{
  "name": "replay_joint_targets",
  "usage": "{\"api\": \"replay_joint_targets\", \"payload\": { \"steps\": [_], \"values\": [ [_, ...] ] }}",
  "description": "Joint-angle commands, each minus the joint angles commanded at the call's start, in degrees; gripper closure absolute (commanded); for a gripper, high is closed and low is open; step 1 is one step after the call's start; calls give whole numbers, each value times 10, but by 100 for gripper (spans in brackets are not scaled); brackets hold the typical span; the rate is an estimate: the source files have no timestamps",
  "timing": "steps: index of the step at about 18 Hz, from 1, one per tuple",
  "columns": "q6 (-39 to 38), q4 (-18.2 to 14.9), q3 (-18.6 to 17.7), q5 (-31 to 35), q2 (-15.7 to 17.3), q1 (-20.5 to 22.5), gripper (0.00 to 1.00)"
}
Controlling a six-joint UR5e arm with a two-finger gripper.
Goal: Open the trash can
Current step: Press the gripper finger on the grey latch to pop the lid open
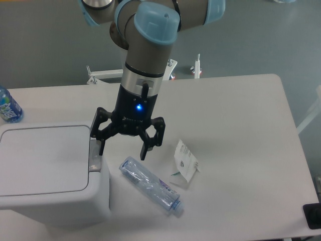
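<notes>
The trash can [50,170] is a big white bin at the front left of the table, its flat lid down. A grey push-button [95,158] sits on its right rim. My gripper [122,150] hangs open just right of that rim, pointing down. Its left fingertip [102,148] is above the top end of the button; whether it touches I cannot tell. Its right fingertip [143,153] hovers over the table beside the can. Nothing is held between the fingers.
A clear plastic bottle [150,185] lies on its side just right of the can, below the gripper. A crumpled white wrapper [184,163] lies further right. A blue-labelled bottle [8,106] stands at the left edge. A black object [313,216] sits at the front right corner.
</notes>
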Motion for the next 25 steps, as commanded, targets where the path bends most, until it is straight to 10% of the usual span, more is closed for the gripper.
{"api": "replay_joint_targets", "payload": {
  "steps": [25],
  "values": [
    [1, 9, -4, 2, -8, -3, 0]
  ]
}}
